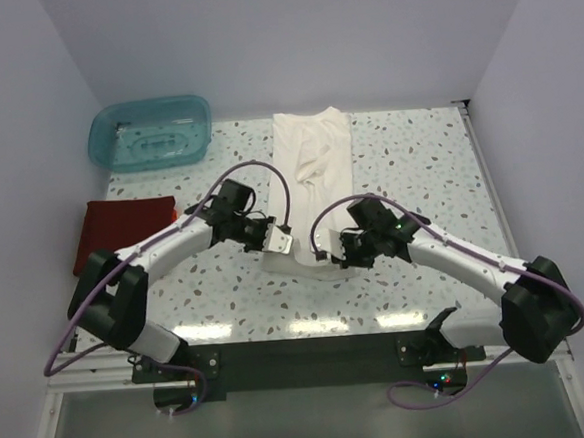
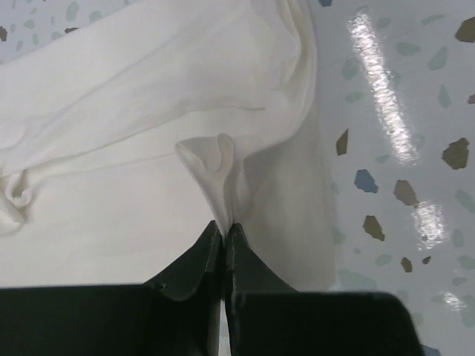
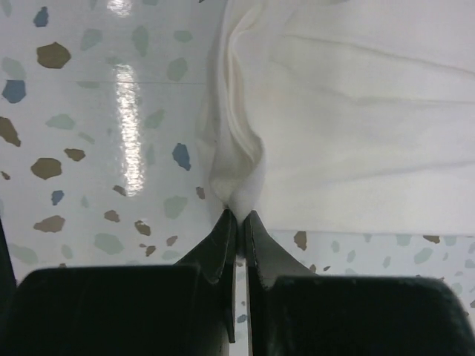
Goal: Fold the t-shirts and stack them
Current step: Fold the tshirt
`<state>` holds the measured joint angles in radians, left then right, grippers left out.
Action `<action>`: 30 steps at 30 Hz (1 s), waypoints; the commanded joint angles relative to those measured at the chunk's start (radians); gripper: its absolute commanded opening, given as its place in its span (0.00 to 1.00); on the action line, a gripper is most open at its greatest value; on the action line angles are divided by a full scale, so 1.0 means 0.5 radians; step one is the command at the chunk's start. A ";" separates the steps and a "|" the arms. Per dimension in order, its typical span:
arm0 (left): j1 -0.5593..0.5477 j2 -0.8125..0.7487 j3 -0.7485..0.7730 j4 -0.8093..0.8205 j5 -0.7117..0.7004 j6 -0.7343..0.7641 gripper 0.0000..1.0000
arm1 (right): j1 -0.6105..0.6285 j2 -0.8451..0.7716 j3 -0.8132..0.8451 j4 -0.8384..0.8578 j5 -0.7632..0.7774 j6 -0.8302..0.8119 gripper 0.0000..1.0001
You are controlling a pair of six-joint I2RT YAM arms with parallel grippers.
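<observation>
Cream-white t-shirt [image 1: 312, 152], soft and plain, laid out in the middle of the table [image 1: 439, 169]. Folded in from both sides into a long thin strip. Long way of the strip: from the near edge, by the arms, straight off to the far wall. Far end flat near the back of the table. Near end right at both sets of jaws, a bit bunched and lifted.

Left gripper [image 1: 280, 243] at the near left corner of the strip. Seen from its own wrist: jaws pressed together on a small fold of the cloth, with the fold poking up just past the tips. Right gripper [image 1: 338, 257] at the near right corner, just beside the other one. Jaws pressed together here too, pinching the edge of the cloth, with bare speckled table off to one side.

Most of the shirt on the far side of the jaws, pointing away from them. Both arms about the same way off from it, neither one nearer.

Looks like time for the next fold. Lift the near end and carry it along the long way, towards the far end, to make the strip half as long. Best done level, with both corners moving together, or else a crooked fold.

Dark red t-shirt [image 1: 122, 231] folded flat, well apart, at the left edge of the table. Likely the spot for the stack. Teal tub [image 1: 151, 134] in the far left corner, not part of the job.
</observation>
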<state>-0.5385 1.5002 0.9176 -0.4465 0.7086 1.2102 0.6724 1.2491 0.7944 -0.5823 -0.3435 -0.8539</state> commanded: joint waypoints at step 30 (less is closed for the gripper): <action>0.442 1.417 1.637 -0.012 0.126 0.387 0.00 | -0.752 1.459 1.473 0.118 -0.252 -0.467 0.00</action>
<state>-0.3267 2.1868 1.6726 -0.4793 0.7372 1.3632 0.3084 1.9491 1.4631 -0.5591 -0.4374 -1.0740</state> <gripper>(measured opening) 0.059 0.036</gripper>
